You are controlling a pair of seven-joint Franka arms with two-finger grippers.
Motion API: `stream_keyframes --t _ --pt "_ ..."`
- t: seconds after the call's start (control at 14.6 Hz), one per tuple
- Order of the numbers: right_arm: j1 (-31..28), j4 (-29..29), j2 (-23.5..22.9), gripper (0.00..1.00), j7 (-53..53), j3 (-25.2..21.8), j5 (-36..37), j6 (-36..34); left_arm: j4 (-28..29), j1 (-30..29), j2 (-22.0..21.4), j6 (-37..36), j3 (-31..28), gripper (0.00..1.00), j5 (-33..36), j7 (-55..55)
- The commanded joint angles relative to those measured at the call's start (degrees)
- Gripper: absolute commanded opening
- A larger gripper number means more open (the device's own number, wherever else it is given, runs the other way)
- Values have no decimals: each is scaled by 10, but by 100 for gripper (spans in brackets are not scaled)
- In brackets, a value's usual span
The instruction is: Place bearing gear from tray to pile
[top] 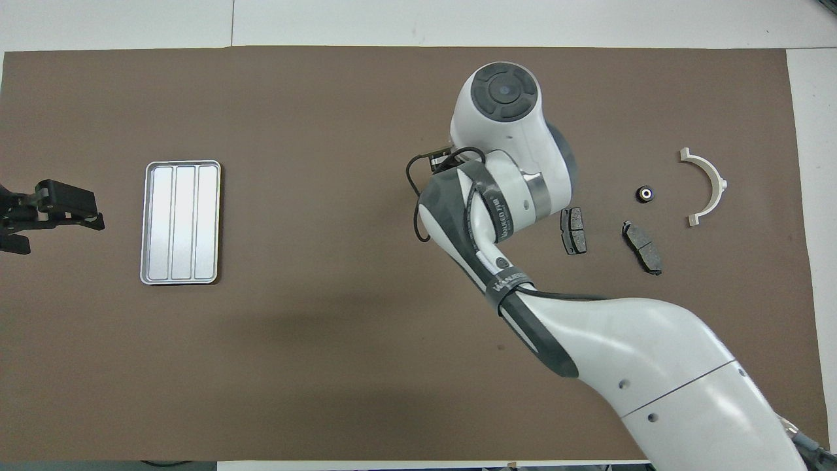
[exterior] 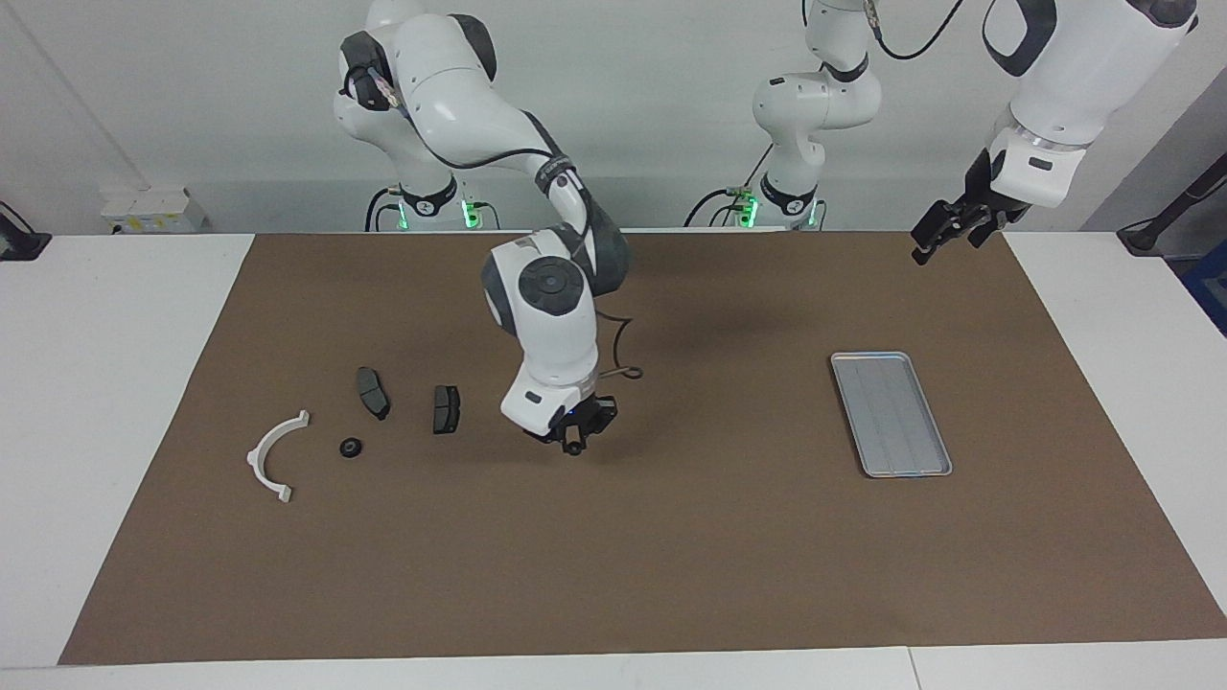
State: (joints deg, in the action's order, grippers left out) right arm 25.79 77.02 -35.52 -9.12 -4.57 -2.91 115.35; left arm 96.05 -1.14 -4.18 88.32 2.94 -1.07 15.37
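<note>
My right gripper [exterior: 573,445] hangs low over the mat, between the tray and the pile and close to the pile's nearest pad. It is shut on a small dark round bearing gear [exterior: 573,448]. In the overhead view the arm's wrist hides it. The silver tray [exterior: 891,414] lies empty toward the left arm's end; it also shows in the overhead view [top: 181,222]. The pile holds two dark pads [exterior: 373,392] [exterior: 446,409], a white curved bracket [exterior: 273,453] and another small black bearing gear [exterior: 352,448]. My left gripper [exterior: 937,235] waits raised over the mat's short edge near its base.
A brown mat [exterior: 671,556] covers the table, with white tabletop around it. The right arm's elbow and forearm [top: 588,340] stretch over the mat on the robots' side of the pile. A loose cable loops at the right wrist [exterior: 623,369].
</note>
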Motion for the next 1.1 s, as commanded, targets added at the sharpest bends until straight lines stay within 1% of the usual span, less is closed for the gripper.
stream_keyframes --t 0.0,0.14,0.34,0.41,0.55,0.62,0.75,0.82,1.03 --pt "-63 19 29 0 113 8 -6 -34 6 -4 -8 0 1 100 10 -17" --pt "-116 48 51 0 185 8 -6 -43 9 -4 -10 2 1 100 10 -31" --pt "-167 59 56 0 242 8 -6 -60 9 -4 -11 7 1 100 10 -64" --pt "-180 69 61 0 257 8 -6 -59 9 -4 -11 8 1 100 10 -65" --pt "-188 94 68 0 267 8 -6 -50 9 -4 -11 17 1 100 9 -80" --pt "-188 117 77 0 268 7 -6 -35 9 -4 -10 20 1 100 9 -94" --pt "-187 184 99 0 268 8 -5 32 13 -4 -11 27 2 100 9 -106" --pt "-188 208 104 0 269 8 -5 57 14 -4 -11 30 2 100 9 -110" --pt "-197 237 106 0 284 8 -6 82 16 -4 -11 29 1 100 9 -156"
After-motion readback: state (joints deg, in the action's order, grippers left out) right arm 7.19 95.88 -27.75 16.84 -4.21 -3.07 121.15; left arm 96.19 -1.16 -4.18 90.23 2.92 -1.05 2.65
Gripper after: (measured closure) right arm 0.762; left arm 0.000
